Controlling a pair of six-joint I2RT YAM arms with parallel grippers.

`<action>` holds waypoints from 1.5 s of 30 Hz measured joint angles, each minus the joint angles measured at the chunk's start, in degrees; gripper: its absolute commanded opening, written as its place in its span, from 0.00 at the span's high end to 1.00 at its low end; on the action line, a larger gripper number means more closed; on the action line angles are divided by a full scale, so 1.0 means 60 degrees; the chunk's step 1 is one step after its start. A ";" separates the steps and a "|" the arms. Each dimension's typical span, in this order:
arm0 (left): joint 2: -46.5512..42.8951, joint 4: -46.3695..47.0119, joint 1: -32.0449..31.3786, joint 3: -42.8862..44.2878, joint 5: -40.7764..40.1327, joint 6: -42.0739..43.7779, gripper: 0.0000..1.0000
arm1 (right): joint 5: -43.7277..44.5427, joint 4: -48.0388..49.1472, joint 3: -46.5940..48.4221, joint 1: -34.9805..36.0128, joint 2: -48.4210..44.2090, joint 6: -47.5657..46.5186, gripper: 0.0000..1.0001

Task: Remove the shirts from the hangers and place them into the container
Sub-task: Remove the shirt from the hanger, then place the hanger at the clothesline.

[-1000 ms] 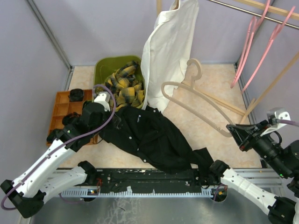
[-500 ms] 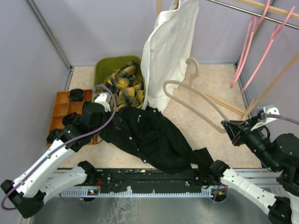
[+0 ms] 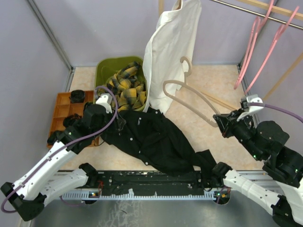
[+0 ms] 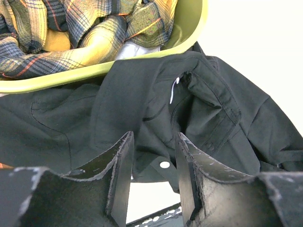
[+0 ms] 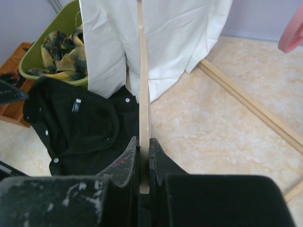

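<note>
L gripper [image 4: 154,142]: jaws apart over black shirt [image 3: 156,142], which lies against container [image 3: 100,71] near rim, not yet inside | R gripper [image 5: 143,142]: clamped on bare beige hanger [image 5: 142,85], held right of container, likely to keep it off the cloth

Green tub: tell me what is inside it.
The yellow-and-black plaid shirt fills the green tub, with a bit of white cloth showing beneath it. The tub's bottom and anything deeper are covered.

The black shirt [image 4: 142,94] is matt cloth with small glossy buttons. The plaid shirt [image 4: 71,28] is soft woven cloth. The container [image 3: 103,66] is smooth, faintly glossy plastic. The beige hanger [image 5: 143,94] looks smooth and matt.
</note>
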 measured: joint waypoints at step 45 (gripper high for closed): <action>-0.0346 -0.0066 0.0000 0.0000 -0.0463 -0.0109 0.10 | 0.5603 0.9847 -0.1133 0.0004 0.2991 -0.2976 1.00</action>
